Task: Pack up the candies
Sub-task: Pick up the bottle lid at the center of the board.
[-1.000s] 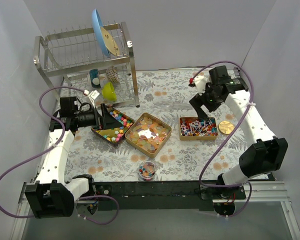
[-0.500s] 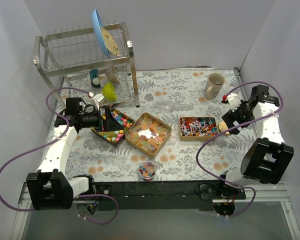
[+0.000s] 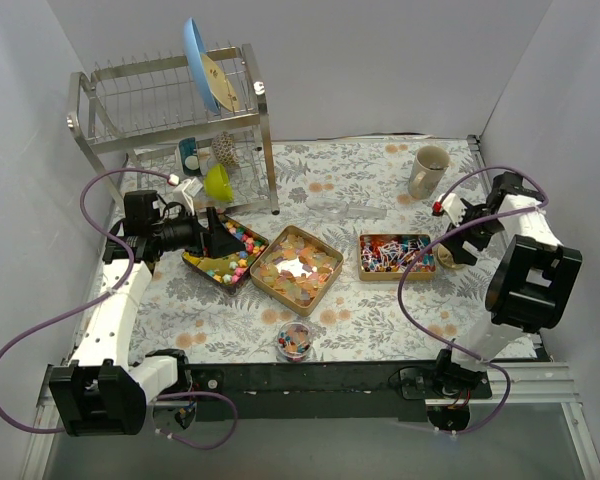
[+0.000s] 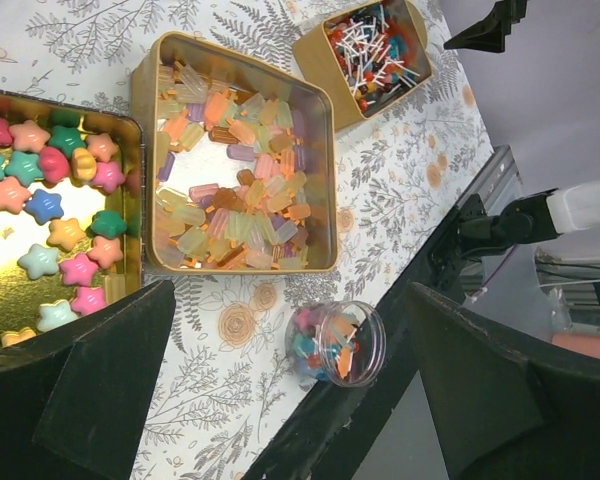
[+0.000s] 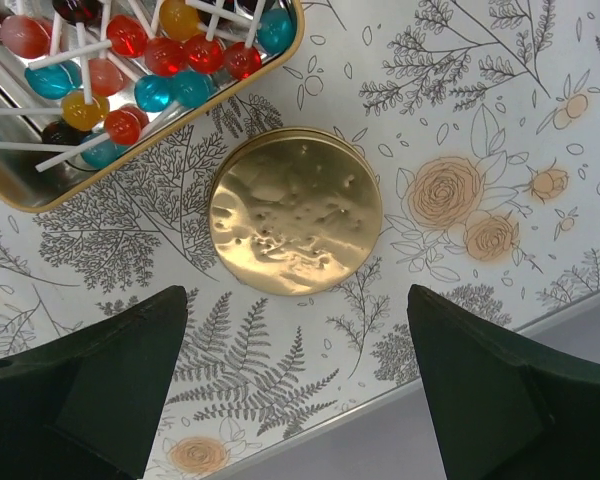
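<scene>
Directly under the left gripper (image 4: 290, 290) lie the candies (image 4: 235, 190), untouched.

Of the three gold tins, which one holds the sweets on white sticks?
The small right-hand tin, beside the round gold lid. The left tin holds pastel stars, the middle tin translucent orange, yellow, green and purple pieces, both without sticks.

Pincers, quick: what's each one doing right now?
Left pincer: open, holding nothing.
Right pincer: open, holding nothing, above the round gold lid.
</scene>
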Motion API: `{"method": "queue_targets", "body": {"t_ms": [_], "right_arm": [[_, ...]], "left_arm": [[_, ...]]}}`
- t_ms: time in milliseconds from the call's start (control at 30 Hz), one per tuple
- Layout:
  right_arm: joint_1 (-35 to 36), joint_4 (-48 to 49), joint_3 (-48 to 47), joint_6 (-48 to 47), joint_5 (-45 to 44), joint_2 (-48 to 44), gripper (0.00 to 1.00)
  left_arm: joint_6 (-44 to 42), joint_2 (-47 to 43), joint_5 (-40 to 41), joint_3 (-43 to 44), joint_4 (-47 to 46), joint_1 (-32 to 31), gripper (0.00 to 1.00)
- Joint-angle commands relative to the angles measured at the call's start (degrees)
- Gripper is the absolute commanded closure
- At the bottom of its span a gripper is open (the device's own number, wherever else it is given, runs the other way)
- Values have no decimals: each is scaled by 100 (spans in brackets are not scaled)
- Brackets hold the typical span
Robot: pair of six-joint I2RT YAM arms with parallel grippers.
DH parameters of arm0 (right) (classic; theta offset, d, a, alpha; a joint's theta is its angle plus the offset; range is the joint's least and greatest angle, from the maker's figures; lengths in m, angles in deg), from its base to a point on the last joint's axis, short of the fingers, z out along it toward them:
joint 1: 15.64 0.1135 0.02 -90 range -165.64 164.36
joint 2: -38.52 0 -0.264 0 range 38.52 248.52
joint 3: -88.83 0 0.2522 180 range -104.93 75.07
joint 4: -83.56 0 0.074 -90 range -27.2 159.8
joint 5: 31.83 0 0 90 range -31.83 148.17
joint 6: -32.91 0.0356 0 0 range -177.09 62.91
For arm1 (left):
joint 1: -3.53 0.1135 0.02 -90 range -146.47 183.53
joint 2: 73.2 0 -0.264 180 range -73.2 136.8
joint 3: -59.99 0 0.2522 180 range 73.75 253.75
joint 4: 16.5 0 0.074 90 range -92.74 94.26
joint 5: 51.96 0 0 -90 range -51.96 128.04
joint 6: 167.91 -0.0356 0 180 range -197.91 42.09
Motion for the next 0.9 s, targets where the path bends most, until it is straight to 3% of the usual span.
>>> {"method": "queue_targets", "body": {"t_ms": [0,467,867], "right_arm": [[27,89,-168,-578,202,196,2],[115,880,667,-1193,26,363,2],[142,1108,579,-745,17,671,6]], "left_arm": [[-59,-1,261,87,-120,-20,2],[-446,394,718,333,-15,-20,2],[-595,579,815,579,117,-20,2]]}}
